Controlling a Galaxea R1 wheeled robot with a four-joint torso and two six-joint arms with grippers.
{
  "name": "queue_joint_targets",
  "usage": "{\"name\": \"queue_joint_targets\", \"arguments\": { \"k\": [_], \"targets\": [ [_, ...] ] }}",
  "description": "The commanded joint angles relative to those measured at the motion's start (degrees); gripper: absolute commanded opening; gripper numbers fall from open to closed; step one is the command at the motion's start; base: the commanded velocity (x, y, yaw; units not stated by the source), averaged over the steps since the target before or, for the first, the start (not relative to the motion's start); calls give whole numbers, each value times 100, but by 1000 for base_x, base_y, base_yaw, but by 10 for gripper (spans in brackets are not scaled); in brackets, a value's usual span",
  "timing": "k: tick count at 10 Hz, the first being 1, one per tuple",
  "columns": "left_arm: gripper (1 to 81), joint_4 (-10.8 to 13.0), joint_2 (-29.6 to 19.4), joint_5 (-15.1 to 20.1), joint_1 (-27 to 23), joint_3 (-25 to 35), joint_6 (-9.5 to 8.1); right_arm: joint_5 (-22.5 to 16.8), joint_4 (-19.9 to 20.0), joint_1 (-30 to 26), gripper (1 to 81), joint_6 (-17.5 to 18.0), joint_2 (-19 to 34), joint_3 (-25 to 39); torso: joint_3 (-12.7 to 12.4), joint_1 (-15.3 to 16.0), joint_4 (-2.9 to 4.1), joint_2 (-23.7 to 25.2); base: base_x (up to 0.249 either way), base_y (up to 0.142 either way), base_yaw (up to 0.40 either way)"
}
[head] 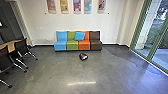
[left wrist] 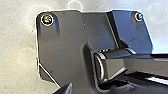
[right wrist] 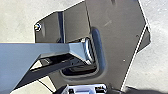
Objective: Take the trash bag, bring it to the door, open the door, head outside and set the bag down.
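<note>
A small dark bag (head: 83, 56) with a pale patch lies on the grey floor in front of the coloured sofa, near the middle of the head view. Tall glass panels in green frames (head: 153, 41), looking outdoors, stand along the right side; which part is the door I cannot tell. A dark pointed piece of my left gripper (left wrist: 65, 89) shows at the edge of the left wrist view. In the right wrist view, a grey part of my right gripper (right wrist: 85, 89) is in sight. The bag lies well away from the robot.
A sofa (head: 72, 45) with blue, green, orange and brown seats stands by the back wall, a blue cushion (head: 79, 36) on it. Black chairs (head: 22, 50) and a wooden table (head: 11, 46) stand at the left. Posters (head: 77, 6) hang above the sofa.
</note>
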State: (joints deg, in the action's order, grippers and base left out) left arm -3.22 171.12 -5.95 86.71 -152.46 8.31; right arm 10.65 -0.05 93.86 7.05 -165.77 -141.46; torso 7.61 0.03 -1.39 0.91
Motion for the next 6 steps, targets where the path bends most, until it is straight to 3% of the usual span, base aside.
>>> {"name": "queue_joint_targets", "arguments": {
  "k": [1,6],
  "targets": [
    [811,-3,-16,322,-167,5,21,-310,-4,-64,811,-45,15,49,0,0,0,0,126,0,0],
    [811,14,-7,322,-167,5,21,-318,-21,-72,811,-54,6,49,0,0,0,0,127,0,0]
  ]
}}
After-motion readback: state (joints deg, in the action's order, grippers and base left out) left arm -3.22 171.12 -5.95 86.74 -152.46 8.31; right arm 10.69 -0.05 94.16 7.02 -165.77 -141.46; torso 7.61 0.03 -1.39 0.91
